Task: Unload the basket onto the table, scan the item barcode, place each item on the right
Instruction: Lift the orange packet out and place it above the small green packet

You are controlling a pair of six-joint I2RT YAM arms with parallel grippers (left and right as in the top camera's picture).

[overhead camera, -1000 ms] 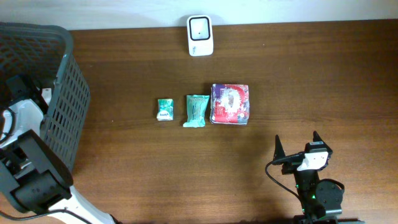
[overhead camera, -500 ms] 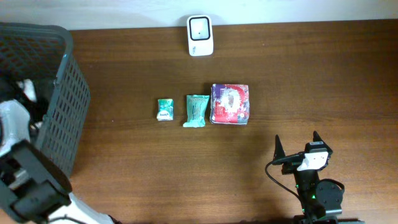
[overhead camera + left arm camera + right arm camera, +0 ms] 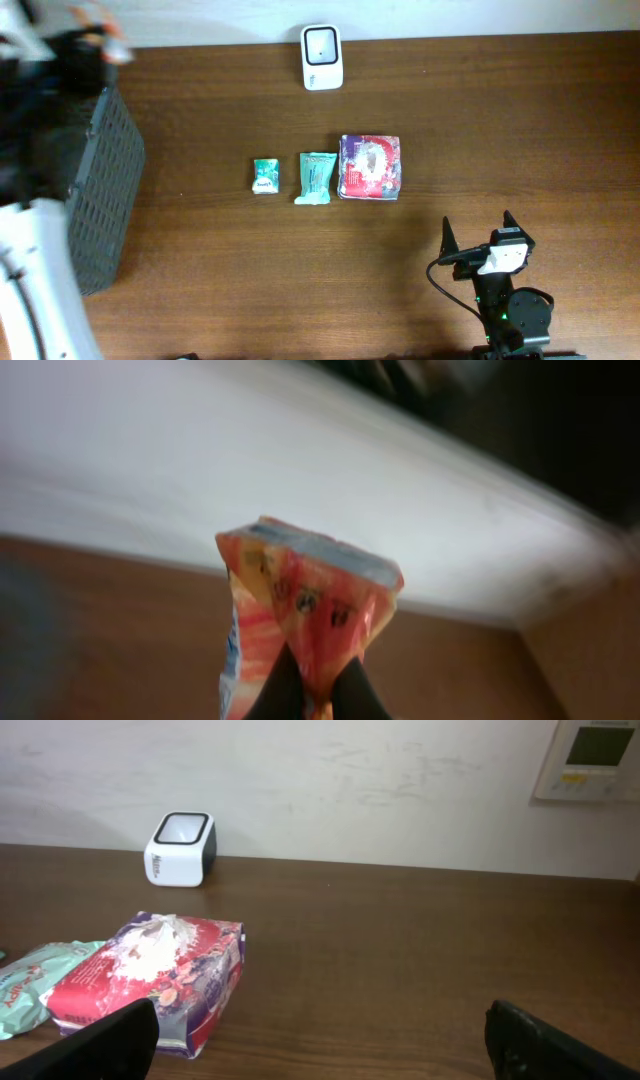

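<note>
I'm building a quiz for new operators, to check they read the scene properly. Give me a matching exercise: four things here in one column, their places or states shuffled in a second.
Things
1. scanner
2. basket
3. orange packet
4. red pack

Places or states
A. just right of the teal packet
B. pinched in the shut left jaws
C. far edge of the table, about the middle
D. left end of the table

Pairs: 1-C, 2-D, 3-B, 4-A

Overhead top-down, right wrist low; scanner common.
</note>
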